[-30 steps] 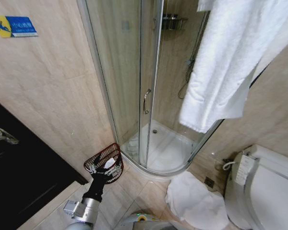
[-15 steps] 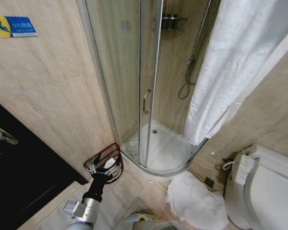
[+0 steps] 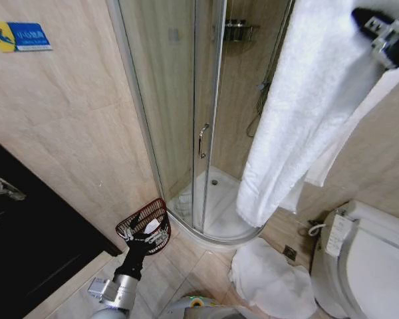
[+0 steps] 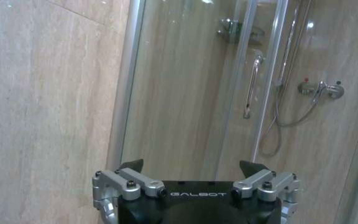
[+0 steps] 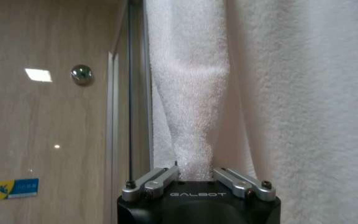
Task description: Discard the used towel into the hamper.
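Observation:
A long white towel hangs in front of the shower. My right gripper holds it partway down, at the upper right of the head view. The right wrist view shows that gripper shut, with a fold of the towel pinched between its fingers. The hamper, a small reddish-brown ribbed basket, stands on the floor by the wall beside the shower's edge. My left gripper hovers well above the floor, overlapping the hamper only in the head view. In its wrist view the left gripper is open and holds nothing.
The curved glass shower enclosure fills the middle. A second white cloth lies crumpled on the tiles beside the toilet. A dark door stands on the left. The tiled floor between hamper and cloth is narrow.
The hanging towel has swung leftward and its lower end now reaches farther down. My right gripper has come into sight at the top right. The left arm has not moved.

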Controlling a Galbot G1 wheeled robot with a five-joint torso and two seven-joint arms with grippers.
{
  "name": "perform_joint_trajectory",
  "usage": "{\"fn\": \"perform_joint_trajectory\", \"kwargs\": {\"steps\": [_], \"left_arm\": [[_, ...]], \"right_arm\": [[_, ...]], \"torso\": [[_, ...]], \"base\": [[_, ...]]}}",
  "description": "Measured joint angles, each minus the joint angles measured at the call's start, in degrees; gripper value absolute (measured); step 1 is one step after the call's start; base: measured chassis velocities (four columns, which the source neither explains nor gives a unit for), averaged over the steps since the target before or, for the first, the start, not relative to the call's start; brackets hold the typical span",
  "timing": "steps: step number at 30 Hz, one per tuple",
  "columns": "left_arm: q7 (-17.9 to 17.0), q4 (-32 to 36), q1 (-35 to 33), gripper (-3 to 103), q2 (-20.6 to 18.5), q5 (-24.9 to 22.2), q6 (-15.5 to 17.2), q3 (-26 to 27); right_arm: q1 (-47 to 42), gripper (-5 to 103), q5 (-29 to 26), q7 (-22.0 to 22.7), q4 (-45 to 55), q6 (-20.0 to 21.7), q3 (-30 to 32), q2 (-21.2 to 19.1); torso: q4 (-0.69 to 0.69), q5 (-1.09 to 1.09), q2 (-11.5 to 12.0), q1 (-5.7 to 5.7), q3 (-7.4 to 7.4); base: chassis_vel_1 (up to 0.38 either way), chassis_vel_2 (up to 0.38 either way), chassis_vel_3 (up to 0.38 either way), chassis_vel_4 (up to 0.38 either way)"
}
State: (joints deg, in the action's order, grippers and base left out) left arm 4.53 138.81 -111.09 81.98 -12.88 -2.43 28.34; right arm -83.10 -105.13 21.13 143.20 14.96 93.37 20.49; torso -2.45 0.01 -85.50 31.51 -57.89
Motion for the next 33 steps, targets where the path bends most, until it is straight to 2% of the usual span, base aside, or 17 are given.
{"fn": "perform_joint_trajectory", "kwargs": {"steps": [2,3,4,8,9,12,24,27,29,31,33], "left_arm": [[0.00,0.00,0.00,100,0.00,0.00,0.00,0.00],[0.00,0.00,0.00,100,0.00,0.00,0.00,0.00],[0.00,0.00,0.00,100,0.00,0.00,0.00,0.00],[0.00,0.00,0.00,100,0.00,0.00,0.00,0.00],[0.00,0.00,0.00,100,0.00,0.00,0.00,0.00],[0.00,0.00,0.00,100,0.00,0.00,0.00,0.00],[0.00,0.00,0.00,100,0.00,0.00,0.00,0.00],[0.00,0.00,0.00,100,0.00,0.00,0.00,0.00],[0.00,-0.01,0.00,100,0.00,0.00,0.00,0.00],[0.00,0.00,0.00,100,0.01,0.00,0.00,0.00],[0.00,0.00,0.00,100,0.00,0.00,0.00,0.00]], "right_arm": [[-2.10,4,1.03,-0.26,0.32,0.23,0.67,3.35],[-5.01,4,3.31,-1.63,0.33,0.26,0.84,7.54],[-5.01,4,3.31,-1.63,0.33,0.26,0.84,7.54],[-8.67,4,5.76,-2.97,0.28,0.52,0.10,14.96],[-8.67,4,5.76,-2.97,0.28,0.52,0.10,14.96],[-11.53,4,9.83,-6.10,0.21,0.92,-0.88,19.39],[-14.13,4,13.47,-10.09,0.09,1.09,-2.40,23.80],[-14.37,4,16.32,-11.99,0.07,1.12,-4.07,24.63],[-14.60,4,22.05,-15.96,0.01,0.10,-7.03,25.77],[-14.61,4,25.50,-18.91,-0.15,-1.27,-8.86,26.32],[-14.52,4,26.65,-20.19,-0.68,-1.97,-9.56,26.40]], "torso": [[0.00,-0.01,0.00,0.00,0.00],[0.00,0.00,0.00,0.00,0.00],[0.00,0.00,0.00,0.00,0.00],[0.00,0.00,0.00,0.00,0.00],[0.00,0.00,0.00,0.00,0.00],[0.00,0.01,0.00,0.00,0.00],[0.00,-0.01,0.00,0.00,0.00],[0.00,-0.01,0.00,0.00,0.00],[0.00,0.02,0.00,0.00,0.00],[0.00,0.01,0.00,0.00,0.00],[0.00,0.00,0.00,0.00,0.00]], "base": [[0.000,0.000,0.000,0.000],[0.000,0.000,0.000,0.000],[0.000,0.000,0.000,0.000],[0.000,0.000,0.000,0.000],[0.000,0.000,0.000,0.000],[0.000,0.000,0.000,0.000],[0.000,0.000,0.000,0.000],[0.000,0.000,0.000,0.000],[0.000,0.000,0.000,0.000],[0.000,0.000,0.000,0.000],[0.000,0.000,0.000,0.000]]}}
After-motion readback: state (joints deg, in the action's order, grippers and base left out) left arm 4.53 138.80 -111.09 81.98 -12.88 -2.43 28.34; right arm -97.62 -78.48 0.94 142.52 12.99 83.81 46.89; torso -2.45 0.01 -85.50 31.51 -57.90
